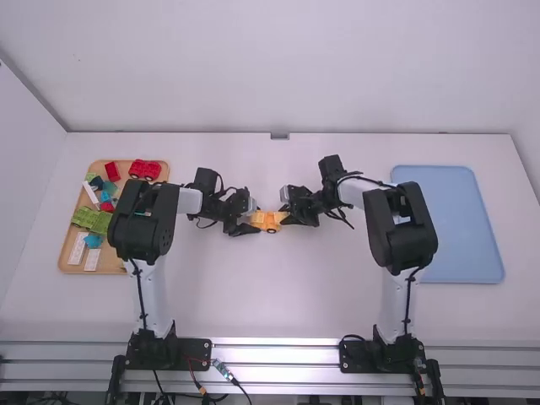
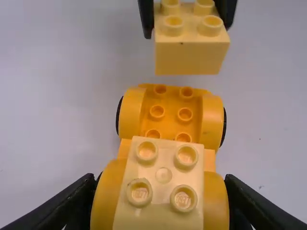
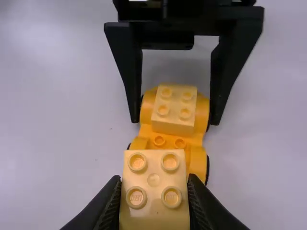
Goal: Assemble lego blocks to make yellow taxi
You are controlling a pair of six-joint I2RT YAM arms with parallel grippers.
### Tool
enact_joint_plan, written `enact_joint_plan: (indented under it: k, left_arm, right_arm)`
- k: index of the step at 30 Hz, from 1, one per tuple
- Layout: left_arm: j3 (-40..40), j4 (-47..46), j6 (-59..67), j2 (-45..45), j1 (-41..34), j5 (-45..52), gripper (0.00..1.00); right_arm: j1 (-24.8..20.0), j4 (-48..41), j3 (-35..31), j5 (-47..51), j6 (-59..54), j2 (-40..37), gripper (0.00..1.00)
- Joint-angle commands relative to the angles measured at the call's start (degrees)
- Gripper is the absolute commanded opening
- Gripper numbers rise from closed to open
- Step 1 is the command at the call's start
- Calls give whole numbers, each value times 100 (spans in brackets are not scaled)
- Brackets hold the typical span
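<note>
My left gripper [image 1: 253, 219] is at the left end of the orange-yellow wheeled car base [image 1: 272, 226]; the right gripper [image 1: 286, 213] is at its right end. In the left wrist view, my left gripper [image 2: 159, 184] is part open around the car base [image 2: 171, 115] at its wheels, and a pale yellow 2x2 block [image 2: 163, 175] sits on that end. The right gripper [image 3: 154, 184] is shut on another pale yellow block [image 3: 153, 191], which also appears as a block [image 2: 189, 56] beyond the base's other end, apparently above table level.
At the left, a wooden tray [image 1: 63, 260] holds red, green, blue and white pieces, partly hidden behind the left arm. A blue tray [image 1: 460, 224] lies at the right beside the right arm. Both arms meet mid-table.
</note>
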Motion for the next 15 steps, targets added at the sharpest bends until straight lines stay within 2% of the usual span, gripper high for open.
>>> enact_joint_plan:
  k: [1, 4, 7, 15]
  left_arm:
    - [49, -31, 61, 116, 44, 109, 68]
    - [47, -22, 59, 116, 44, 115, 68]
    - [42, -35, 61, 116, 42, 111, 68]
    - [47, -24, 46, 116, 44, 111, 69]
  right_arm:
    - [116, -2, 129, 24, 96, 72, 9]
    - [138, 0, 129, 109, 133, 72, 8]
    - [133, 584, 37, 262, 1062, 83, 3]
    - [155, 1615, -409, 151, 1779, 83, 2]
